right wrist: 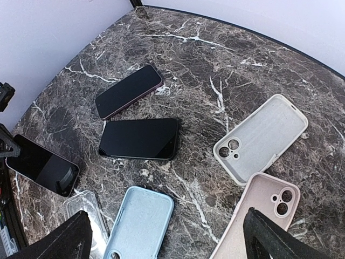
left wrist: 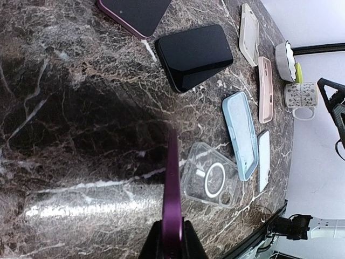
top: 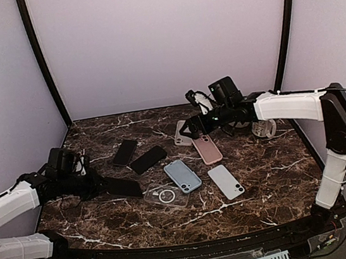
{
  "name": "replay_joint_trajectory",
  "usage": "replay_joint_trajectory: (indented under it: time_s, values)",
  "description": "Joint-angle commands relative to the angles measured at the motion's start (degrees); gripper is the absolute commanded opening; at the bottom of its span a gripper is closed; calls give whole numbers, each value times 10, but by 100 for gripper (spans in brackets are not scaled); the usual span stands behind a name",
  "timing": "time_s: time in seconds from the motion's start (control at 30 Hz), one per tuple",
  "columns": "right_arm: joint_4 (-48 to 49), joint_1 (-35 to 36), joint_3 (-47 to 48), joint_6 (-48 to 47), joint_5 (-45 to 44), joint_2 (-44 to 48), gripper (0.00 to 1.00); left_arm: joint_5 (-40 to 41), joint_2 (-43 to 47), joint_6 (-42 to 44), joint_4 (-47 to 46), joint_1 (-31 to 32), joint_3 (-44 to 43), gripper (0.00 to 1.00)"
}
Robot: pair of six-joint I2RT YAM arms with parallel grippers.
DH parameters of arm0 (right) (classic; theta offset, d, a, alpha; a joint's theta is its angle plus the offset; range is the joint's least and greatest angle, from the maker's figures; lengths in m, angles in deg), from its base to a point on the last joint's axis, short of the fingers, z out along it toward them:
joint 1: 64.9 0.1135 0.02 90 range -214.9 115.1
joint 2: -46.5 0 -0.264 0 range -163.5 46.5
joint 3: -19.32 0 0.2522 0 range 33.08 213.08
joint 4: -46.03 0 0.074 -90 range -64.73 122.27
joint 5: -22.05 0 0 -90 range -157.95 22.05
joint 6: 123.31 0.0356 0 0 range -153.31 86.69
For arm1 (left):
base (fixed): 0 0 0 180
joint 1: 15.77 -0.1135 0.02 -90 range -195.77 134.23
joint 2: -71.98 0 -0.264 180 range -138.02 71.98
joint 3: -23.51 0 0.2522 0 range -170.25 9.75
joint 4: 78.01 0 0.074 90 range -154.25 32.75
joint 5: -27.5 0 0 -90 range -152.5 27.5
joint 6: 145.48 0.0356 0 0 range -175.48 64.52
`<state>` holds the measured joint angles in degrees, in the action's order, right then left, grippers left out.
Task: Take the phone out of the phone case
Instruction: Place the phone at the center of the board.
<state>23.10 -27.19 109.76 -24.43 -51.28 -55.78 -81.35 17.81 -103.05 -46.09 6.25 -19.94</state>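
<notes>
My left gripper (top: 100,185) is shut on the end of a purple phone (top: 123,187), held low over the table's left side with its dark screen up. The left wrist view shows the phone edge-on (left wrist: 172,183) between the closed fingers (left wrist: 153,243); it also shows in the right wrist view (right wrist: 42,164). My right gripper (top: 189,127) is open and empty, hovering over the far middle of the table. In its own view the gripper (right wrist: 170,240) has a blue case (right wrist: 141,224) and a pink case (right wrist: 259,213) below it.
On the marble table lie a second purple phone (top: 125,152), a black phone (top: 148,159), a blue case (top: 182,175), a clear case (top: 166,195), a white phone (top: 226,181), a pink case (top: 207,148) and a white case (top: 183,133). A mug (top: 263,129) stands far right.
</notes>
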Motion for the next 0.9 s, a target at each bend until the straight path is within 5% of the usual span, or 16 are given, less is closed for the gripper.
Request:
replay_joint_trajectory:
  time_s: [0.0, 0.53, 0.87]
  values:
    - [7, -3, -8, 0, -1, 17, 99, 46, -47, 24, -16, -2, 13, 10]
    - [-14, -2, -36, 18, -17, 34, 99, 70, -140, 44, -76, -2, 45, 14]
    - [-24, -2, -73, 11, -50, 75, 99, 97, -144, 40, -80, -2, 55, 30]
